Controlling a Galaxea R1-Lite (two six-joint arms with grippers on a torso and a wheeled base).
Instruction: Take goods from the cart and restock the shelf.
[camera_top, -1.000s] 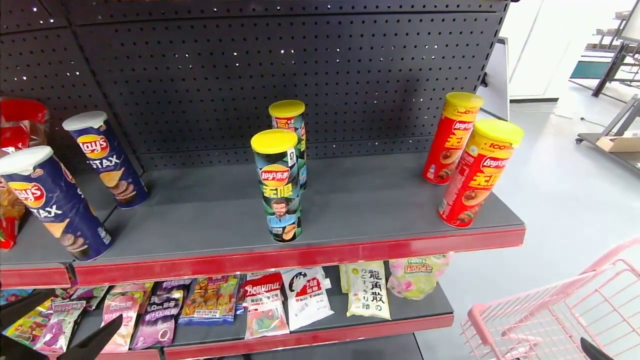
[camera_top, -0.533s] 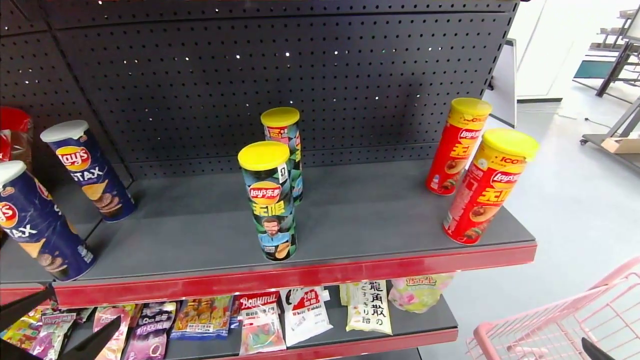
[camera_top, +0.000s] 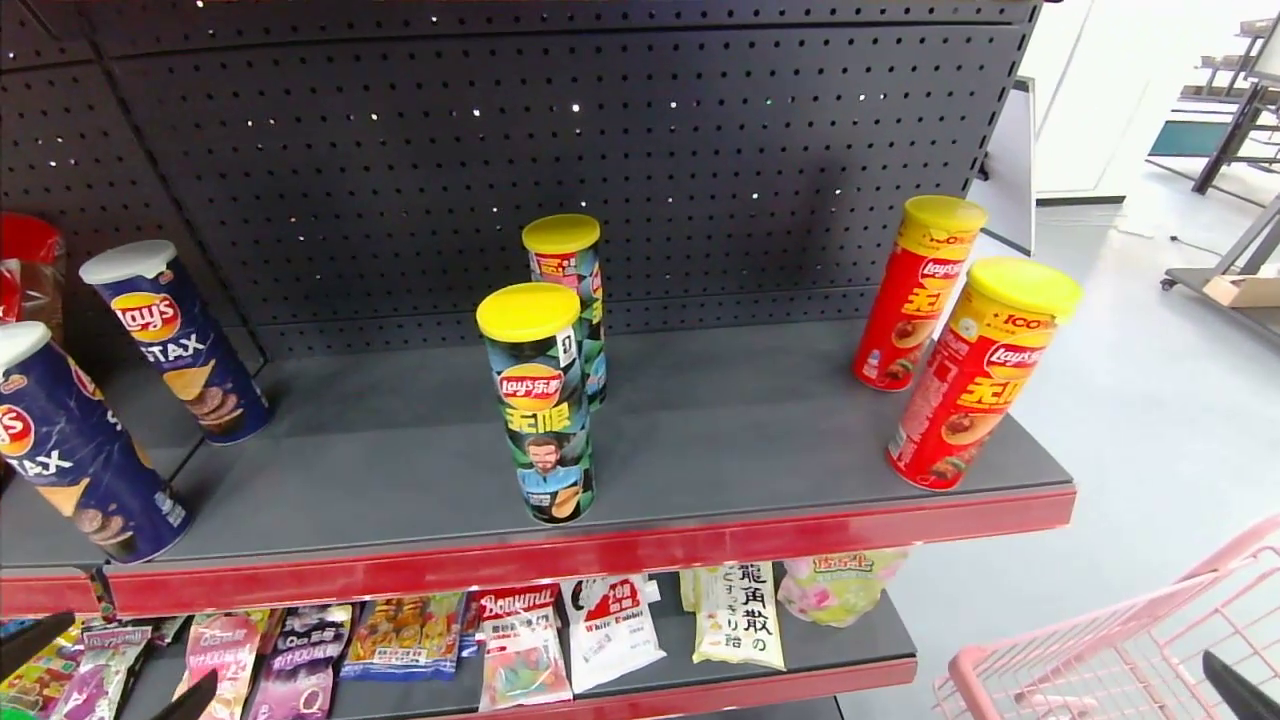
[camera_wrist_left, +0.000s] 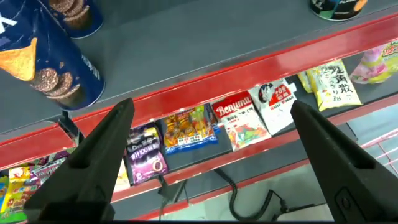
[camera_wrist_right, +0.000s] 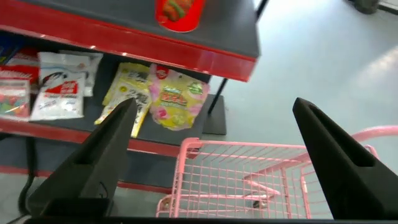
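Chip cans stand on the grey shelf (camera_top: 720, 420) with a red front edge: two blue cans (camera_top: 175, 340) at the left, two green cans (camera_top: 540, 400) in the middle, two red cans (camera_top: 975, 375) at the right. The pink cart (camera_top: 960, 665) is at the lower right, its wire basket (camera_wrist_right: 249, 145) under my right gripper (camera_wrist_right: 211, 155), which is open and holds nothing. My left gripper (camera_wrist_left: 211, 162) is open too, low in front of the shelf edge near a blue can (camera_wrist_left: 43, 62). Its fingertips (camera_top: 190, 695) show at the lower left.
Several snack bags (camera_top: 520, 640) lie on the lower shelf (camera_wrist_left: 205, 158). A black pegboard backs the shelf. Wide bare gaps lie between the can groups. Grey floor opens to the right, with a trolley frame (camera_top: 1230, 280) farther off.
The head camera shifted early on, moving the whole picture. Since then my left gripper has shifted slightly at the picture's bottom-left corner. The cans have stayed put.
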